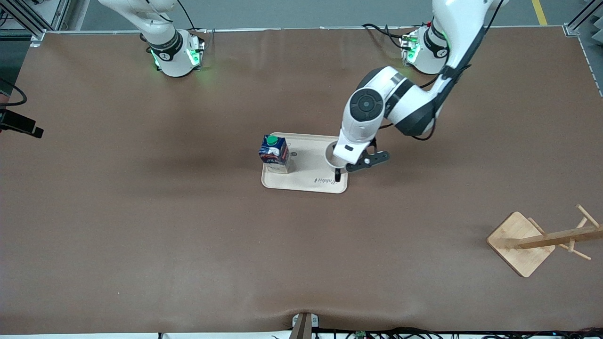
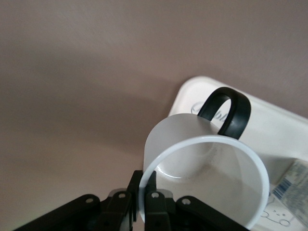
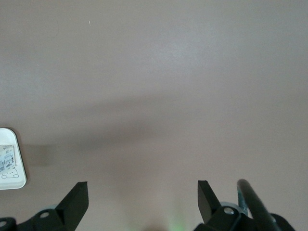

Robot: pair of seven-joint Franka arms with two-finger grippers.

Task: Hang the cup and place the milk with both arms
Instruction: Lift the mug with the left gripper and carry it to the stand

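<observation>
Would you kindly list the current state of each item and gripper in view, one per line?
cup: upright above the tray, rim gripped by the left gripper, handle free.
milk: upright on the tray, green cap on, untouched.
tray: flat on the table, holding only the milk.
wooden rack: at the left arm's end of the table, nothing on its pegs.
left gripper: shut on the cup's wall.
right gripper: open, holding nothing, waiting above bare table.

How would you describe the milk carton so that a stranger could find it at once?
Look at the cream tray in the middle of the brown table. The milk stands upright on the tray's end toward the right arm. Unlike the white cup beside it, clamped by the left gripper, it is a dark-blue box with a green cap.
</observation>
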